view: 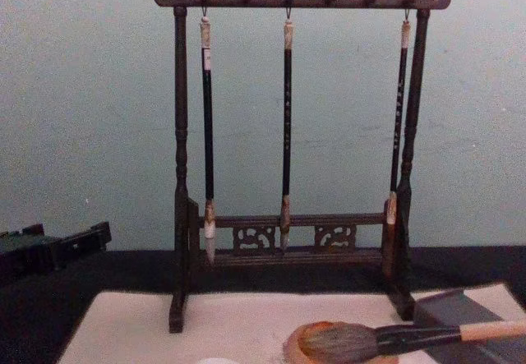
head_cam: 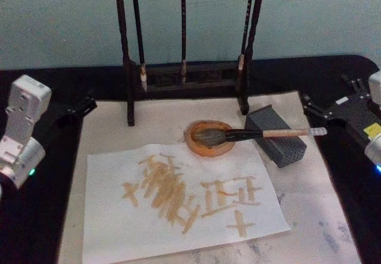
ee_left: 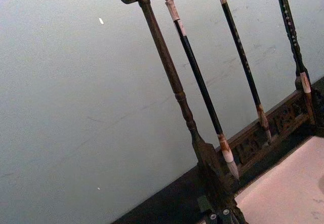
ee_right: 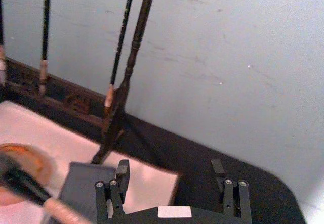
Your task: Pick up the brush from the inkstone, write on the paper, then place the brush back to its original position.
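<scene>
The brush lies across the robot's front. Its head rests in the inkstone, and its handle runs to the robot's right, over the top of the grey block. The long axis is therefore almost left to right, with the free end of the handle on the right side.

The right gripper is near this end, a little behind it toward the wall. Its fingers stand apart and hold nothing. The left gripper is parked well apart, beyond the left edge of the paper, and it is open.

The right arm is clearly the nearer one. To grasp, it probably needs a small move forward and down, closing across the handle.

The paper already carries tan strokes.
</scene>
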You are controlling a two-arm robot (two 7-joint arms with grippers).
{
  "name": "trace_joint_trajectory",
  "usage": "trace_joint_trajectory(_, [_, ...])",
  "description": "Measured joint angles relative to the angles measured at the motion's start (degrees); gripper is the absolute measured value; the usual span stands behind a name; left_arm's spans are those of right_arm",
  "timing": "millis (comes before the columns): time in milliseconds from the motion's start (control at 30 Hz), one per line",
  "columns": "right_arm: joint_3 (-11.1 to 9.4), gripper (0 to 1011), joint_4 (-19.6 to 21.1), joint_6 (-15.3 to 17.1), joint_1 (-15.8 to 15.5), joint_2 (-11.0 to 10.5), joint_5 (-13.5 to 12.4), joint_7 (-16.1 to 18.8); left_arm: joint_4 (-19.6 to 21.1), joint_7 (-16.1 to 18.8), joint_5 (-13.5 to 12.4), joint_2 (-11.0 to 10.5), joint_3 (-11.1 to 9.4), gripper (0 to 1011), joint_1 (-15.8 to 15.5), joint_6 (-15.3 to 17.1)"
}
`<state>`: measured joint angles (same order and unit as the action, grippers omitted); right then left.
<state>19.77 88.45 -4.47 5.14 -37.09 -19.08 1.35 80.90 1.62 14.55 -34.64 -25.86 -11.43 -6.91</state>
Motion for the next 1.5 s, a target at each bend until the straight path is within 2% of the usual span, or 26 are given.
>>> trace_joint_trajectory(267, [-2.4, 1008, 4.8, 1.9, -4.9, -0.5, -3.3, 1.6, 0.0, 0.0, 0.0, 0.0, 0.0, 1002, 0.0, 0.0])
trace_joint_trajectory(333, [-3.4, 1008, 6.2, 2.3, -6.7, -0.2, -5.3, 2.7, 0.0, 0.0, 0.0, 0.0, 0.0, 1002, 0.0, 0.0])
trace_joint_trajectory(367, [-3.4, 1008, 6.2, 2.3, -6.7, -0.2, -5.3, 2.7, 0.0, 0.0, 0.0, 0.0, 0.0, 1002, 0.0, 0.0])
trace_joint_trajectory(700, [-7.2, 1008, 10.6, 5.1, -13.0, 1.6, -11.3, 4.0, 0.0, 0.0, 0.0, 0.0, 0.0, 1002, 0.0, 0.0])
trace_joint_trajectory(1067, [-8.7, 1008, 11.4, 7.6, -15.4, 3.2, -14.3, 6.6, 0.0, 0.0, 0.0, 0.0, 0.0, 1002, 0.0, 0.0])
trace_joint_trajectory(1500, [-9.8, 1008, 11.1, 10.3, -16.5, 5.4, -15.4, 8.3, 0.0, 0.0, 0.0, 0.0, 0.0, 1002, 0.0, 0.0])
